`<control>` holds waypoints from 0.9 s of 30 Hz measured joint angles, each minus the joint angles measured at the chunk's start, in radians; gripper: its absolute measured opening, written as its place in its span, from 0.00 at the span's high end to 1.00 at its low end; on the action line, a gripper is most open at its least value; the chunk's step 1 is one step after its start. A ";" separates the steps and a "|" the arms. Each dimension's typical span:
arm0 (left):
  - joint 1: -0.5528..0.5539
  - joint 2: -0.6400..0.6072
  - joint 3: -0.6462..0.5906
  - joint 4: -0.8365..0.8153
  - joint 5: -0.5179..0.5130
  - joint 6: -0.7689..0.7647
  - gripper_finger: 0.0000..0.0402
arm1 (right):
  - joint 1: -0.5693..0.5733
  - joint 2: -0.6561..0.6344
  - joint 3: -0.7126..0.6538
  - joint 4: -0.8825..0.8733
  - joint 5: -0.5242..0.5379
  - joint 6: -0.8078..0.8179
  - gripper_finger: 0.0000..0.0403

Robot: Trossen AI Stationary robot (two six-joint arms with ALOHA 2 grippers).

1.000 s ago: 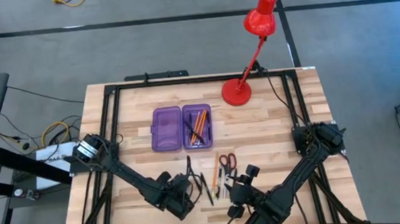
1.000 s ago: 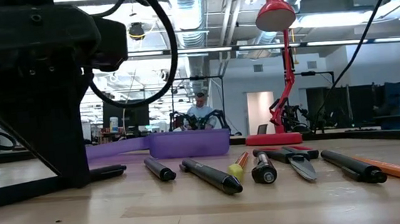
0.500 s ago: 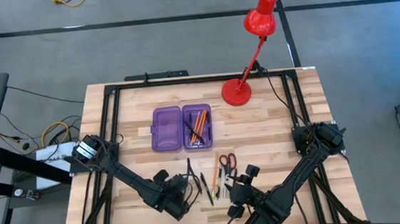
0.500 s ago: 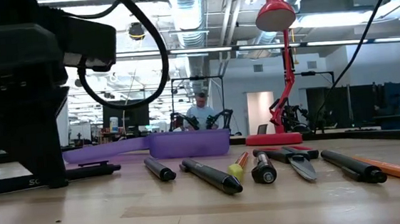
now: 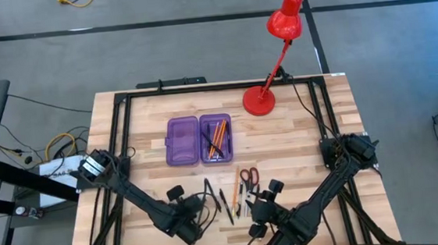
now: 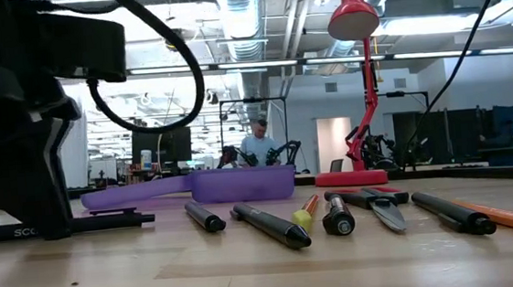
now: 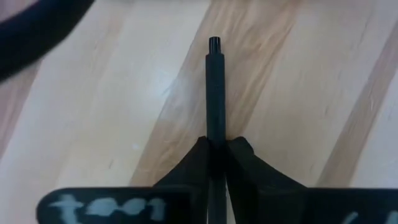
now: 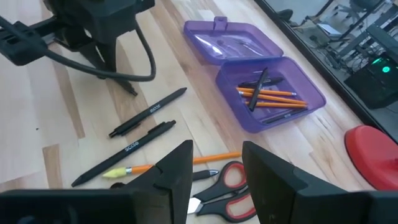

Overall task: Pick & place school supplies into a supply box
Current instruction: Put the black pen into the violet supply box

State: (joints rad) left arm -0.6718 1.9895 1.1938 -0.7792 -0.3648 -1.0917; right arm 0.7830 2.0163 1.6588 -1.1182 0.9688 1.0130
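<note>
The high view looks straight down on the whole counter from far above. The low view sits at counter height, facing level across it into the room, very near the scattered pens. Each wrist view looks forward past its own fingers (the left one almost touching the wood). The purple case appears in high, low and right wrist views.

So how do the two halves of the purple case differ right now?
The right half of the purple case holds orange pencils and a dark pen. I can make out no supplies in the left half. In the right wrist view the left half looks shallower, like a lid with a small tab on its rim. Both are translucent purple, rounded rectangles, lying open on the table.
</note>
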 joint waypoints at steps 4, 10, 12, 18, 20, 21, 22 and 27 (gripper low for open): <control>-0.010 0.003 -0.004 -0.052 -0.061 0.007 0.97 | 0.000 0.000 0.000 0.000 0.000 0.000 0.67; -0.027 0.017 0.057 -0.297 -0.157 -0.071 0.98 | 0.000 0.000 0.000 0.000 0.000 0.000 0.67; -0.030 0.013 0.085 -0.359 -0.190 -0.102 0.98 | -0.001 0.000 0.000 0.000 0.001 0.000 0.67; -0.043 0.013 0.137 -0.451 -0.276 -0.144 0.98 | -0.006 0.000 0.000 0.000 0.001 0.000 0.67; -0.044 0.011 0.153 -0.477 -0.299 -0.145 0.98 | -0.007 0.000 0.000 0.000 0.001 0.000 0.67; -0.043 0.011 0.160 -0.477 -0.313 -0.144 0.98 | -0.009 0.000 0.000 0.000 0.002 0.000 0.67; -0.043 0.011 0.169 -0.479 -0.329 -0.142 0.98 | -0.012 0.000 0.000 0.000 0.002 0.000 0.67; -0.015 0.010 0.213 -0.513 -0.403 -0.110 0.98 | -0.015 0.000 0.000 0.001 0.002 0.000 0.67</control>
State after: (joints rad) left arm -0.6865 1.9995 1.4072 -1.2919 -0.7678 -1.2014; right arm 0.7681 2.0163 1.6588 -1.1176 0.9703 1.0126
